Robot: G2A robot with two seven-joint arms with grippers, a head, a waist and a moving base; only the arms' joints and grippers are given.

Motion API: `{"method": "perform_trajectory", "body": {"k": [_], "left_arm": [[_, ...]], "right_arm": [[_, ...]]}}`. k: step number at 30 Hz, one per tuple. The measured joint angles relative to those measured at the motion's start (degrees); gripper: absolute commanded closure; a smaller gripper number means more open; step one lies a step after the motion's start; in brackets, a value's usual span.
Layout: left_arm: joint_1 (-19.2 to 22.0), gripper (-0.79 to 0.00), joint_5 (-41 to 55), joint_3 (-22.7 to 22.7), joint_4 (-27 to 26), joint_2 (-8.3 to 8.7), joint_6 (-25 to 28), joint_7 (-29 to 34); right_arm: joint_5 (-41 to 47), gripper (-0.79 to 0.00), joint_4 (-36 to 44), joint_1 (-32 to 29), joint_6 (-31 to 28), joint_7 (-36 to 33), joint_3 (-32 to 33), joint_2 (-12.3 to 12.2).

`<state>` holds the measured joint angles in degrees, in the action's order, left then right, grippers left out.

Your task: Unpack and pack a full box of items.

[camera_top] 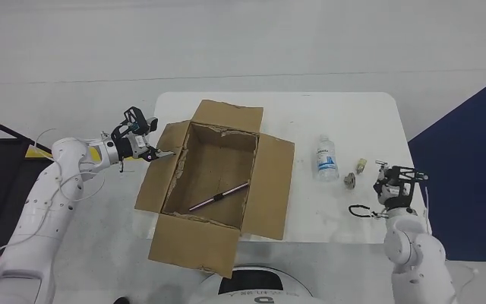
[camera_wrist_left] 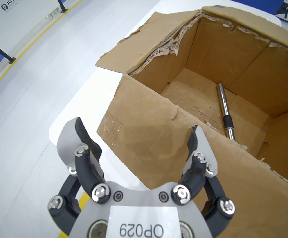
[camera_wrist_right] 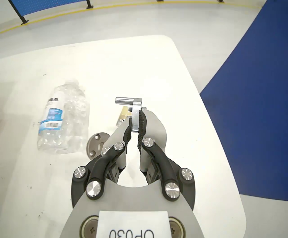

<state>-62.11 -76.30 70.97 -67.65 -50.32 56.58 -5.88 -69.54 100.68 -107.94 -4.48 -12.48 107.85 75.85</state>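
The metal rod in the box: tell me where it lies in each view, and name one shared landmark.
Top view: the metal rod lies slantwise on the floor of the open cardboard box, toward the robot's side.
Left wrist view: the rod lies on the box floor, beyond the left gripper.
Right wrist view: faces the end of the white table with the bottle, away from the box.
Shared landmark: the white table.

White bench (camera_top: 304, 114) with rounded corners, pale grey floor (camera_top: 228, 38) all round it, dark blue floor area (camera_top: 456, 175) off the bench's right edge, thin yellow line (camera_wrist_left: 37, 39) across the floor farther off, blue barrier panel (camera_wrist_right: 49, 4) on black feet beyond it.
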Motion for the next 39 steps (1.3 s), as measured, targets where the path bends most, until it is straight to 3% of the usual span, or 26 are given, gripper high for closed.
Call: {"method": "perform_trajectory", "body": {"k": [9,29,31,34,39], "left_arm": [[0.00,-0.785,0.00,0.00,0.00,0.00,0.00,0.00],[0.00,-0.785,0.00,0.00,0.00,0.00,0.00,0.00],[0.00,-0.785,0.00,0.00,0.00,0.00,0.00,0.00],[0.00,-0.785,0.00,0.00,0.00,0.00,0.00,0.00],[0.00,-0.785,0.00,0.00,0.00,0.00,0.00,0.00]], "right_arm": [[-0.21,0.000,-10.01,8.08,0.80,-2.64,-0.60,-0.46],[-1.19,0.000,-12.16,11.74,0.30,-8.06,-3.29,-0.94],[-1.29,-0.095,-12.36,11.85,0.36,-8.26,-3.55,-0.96],[-1.55,-0.166,-12.45,11.89,0.50,-8.50,-4.08,-0.99],[-1.86,-0.203,-11.63,11.44,0.72,-8.68,-4.64,-1.04]]}}
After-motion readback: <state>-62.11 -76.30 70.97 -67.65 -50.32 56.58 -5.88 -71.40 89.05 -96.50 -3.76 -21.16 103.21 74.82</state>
